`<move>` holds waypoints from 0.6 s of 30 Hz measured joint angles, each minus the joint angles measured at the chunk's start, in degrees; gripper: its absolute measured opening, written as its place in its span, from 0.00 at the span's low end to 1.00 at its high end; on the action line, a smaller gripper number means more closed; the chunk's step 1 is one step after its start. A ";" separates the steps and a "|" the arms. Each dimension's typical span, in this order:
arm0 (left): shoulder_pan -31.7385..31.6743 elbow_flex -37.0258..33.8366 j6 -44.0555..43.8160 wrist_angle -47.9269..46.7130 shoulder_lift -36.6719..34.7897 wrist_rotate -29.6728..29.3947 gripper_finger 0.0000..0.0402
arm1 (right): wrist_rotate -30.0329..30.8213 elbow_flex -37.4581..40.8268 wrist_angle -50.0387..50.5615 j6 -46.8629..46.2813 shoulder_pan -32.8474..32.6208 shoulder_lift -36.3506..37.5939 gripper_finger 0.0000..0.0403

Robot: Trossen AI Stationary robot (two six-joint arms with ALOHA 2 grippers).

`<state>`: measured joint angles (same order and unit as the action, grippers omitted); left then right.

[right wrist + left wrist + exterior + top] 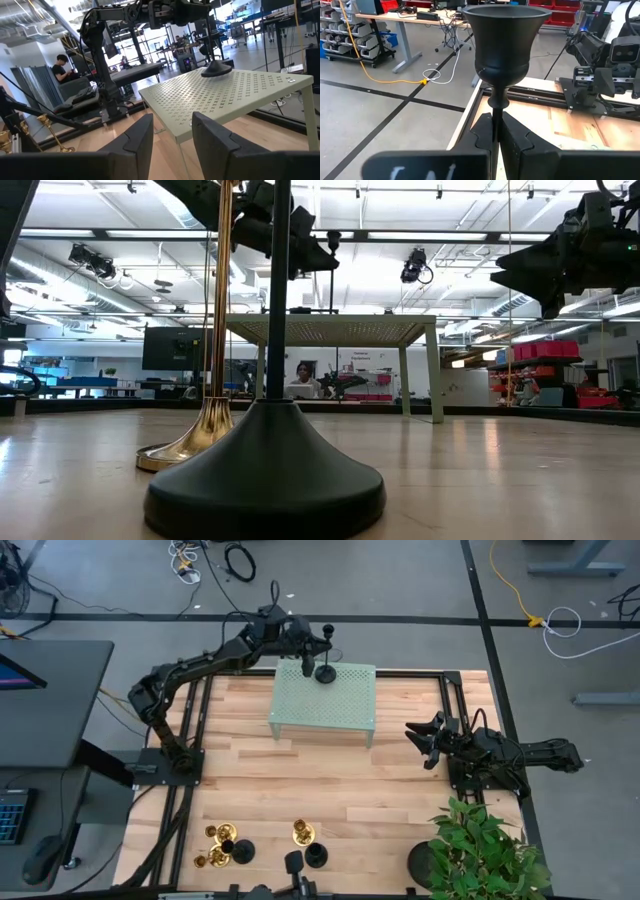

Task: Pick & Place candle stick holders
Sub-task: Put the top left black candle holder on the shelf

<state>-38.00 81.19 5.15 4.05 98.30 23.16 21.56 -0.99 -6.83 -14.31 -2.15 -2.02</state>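
A matte black candlestick holder (pixel 326 670) stands upright on a pale green perforated stand (pixel 345 705) at the far middle of the table. My left gripper (pixel 309 664) is at its stem, shut on it; the holder's cup (pixel 502 35) fills the left wrist view. Two more black holders (pixel 241 851) (pixel 315 856) and three brass-gold ones (pixel 214 834) (pixel 209 860) (pixel 303 832) stand on their bases at the near edge. My right gripper (pixel 428 746) is open and empty at the table's right side, facing the stand (pixel 225 95). My left gripper pinches the black holder's thin stem (pixel 496 125), just below the cup, between its two fingers (pixel 482 135). The fingers come level from the table's left and lie across the stem. The holder stays upright, its round base (pixel 217 69) on the stand's top.
A leafy plant (pixel 485 850) in a black pot (pixel 424 866) stands at the near right corner. In the low view a black holder's base (pixel 265 480) and a gold one (pixel 195 445) stand close in front. Bare wood (pixel 330 780) lies between the stand and the near row.
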 joint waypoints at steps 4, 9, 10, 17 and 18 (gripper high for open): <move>0.44 0.01 0.04 0.31 0.53 -0.50 0.05 | 0.00 0.00 0.00 0.00 0.00 0.00 0.34; 0.70 0.02 0.07 0.81 1.90 -1.51 0.08 | -0.02 0.00 0.00 0.02 0.02 0.00 0.34; 0.70 0.08 0.06 1.09 2.22 -1.54 0.08 | -0.01 0.00 0.00 0.00 0.01 0.00 0.34; 0.73 0.13 0.02 0.86 2.41 -1.82 0.09 | -0.02 0.00 0.00 0.00 0.02 0.00 0.34; 0.70 0.11 0.02 0.73 2.31 -1.86 0.09 | -0.02 0.00 0.00 0.00 0.00 0.00 0.34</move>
<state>-37.30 81.30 5.17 4.78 100.62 21.31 21.54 -0.99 -6.83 -14.31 -2.15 -2.02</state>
